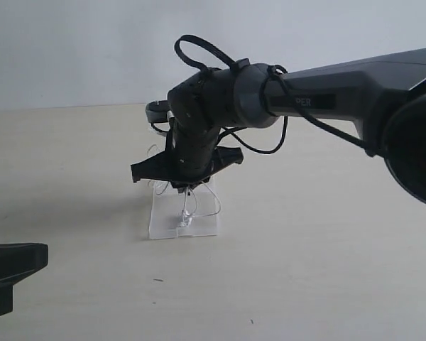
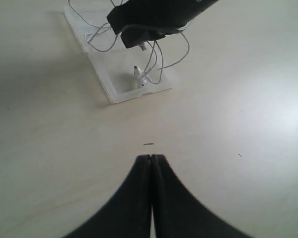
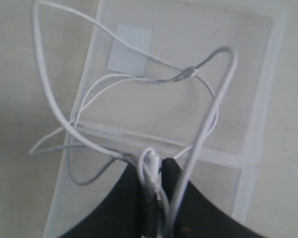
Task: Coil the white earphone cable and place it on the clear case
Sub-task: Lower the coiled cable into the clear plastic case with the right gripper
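Soft, even light fills all three views. In the exterior view the pale surface (image 1: 305,284) is bright and slightly grainy. A faint, broad shadow lies on it to the left of the clear case (image 1: 163,227), and the right arm (image 1: 355,85), close to the lens, is dark and blurred. In the left wrist view a patch of glare whitens part of the surface, one corner darkens, and the left fingers (image 2: 134,198) are a soft black silhouette. In the right wrist view the white earphone cable (image 3: 223,91) and the right fingers (image 3: 129,208) are out of focus.
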Robot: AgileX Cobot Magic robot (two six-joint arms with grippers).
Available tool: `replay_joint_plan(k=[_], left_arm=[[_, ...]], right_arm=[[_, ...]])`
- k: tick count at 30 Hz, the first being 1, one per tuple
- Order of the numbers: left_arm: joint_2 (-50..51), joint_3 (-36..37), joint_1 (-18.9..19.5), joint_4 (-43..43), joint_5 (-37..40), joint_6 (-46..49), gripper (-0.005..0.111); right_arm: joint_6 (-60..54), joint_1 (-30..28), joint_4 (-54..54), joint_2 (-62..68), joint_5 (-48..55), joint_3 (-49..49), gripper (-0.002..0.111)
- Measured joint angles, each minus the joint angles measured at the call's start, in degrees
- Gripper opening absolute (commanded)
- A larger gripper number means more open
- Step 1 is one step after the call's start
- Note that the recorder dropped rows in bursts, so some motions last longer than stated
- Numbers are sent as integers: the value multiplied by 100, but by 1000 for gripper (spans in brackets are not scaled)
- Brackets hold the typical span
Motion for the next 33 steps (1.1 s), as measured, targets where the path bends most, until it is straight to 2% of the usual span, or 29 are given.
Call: replay_joint_plan(k=[7,9,10,11,13,15,20,27,33], left_arm=[[0,0,0,0,-23,0,0],[0,0,0,0,-35,0,0],[0,0,0,0,-35,0,0],[0,0,0,0,-35,0,0],[0,0,0,0,-35,0,0],[0,0,0,0,-44,0,0],[0,0,0,0,-44,0,0],[0,0,0,0,-48,0,0],[0,0,0,0,-58,0,0]], right_arm=[[-240,-35,388,263,17,-23,1],[-386,-35,415,267,52,-23,14],[-402,-35,440,267,52,-23,24],[-429,-35,498,267,64,-23,40],[-437,-35,576,267,72,-23,59],[-441,-35,701,246,88,-23,65],[-441,-35,823,141,406,-173,65],[-452,-35,837,106,1368,-925,65],[-463,-35,837,108,1623,-1199,65]])
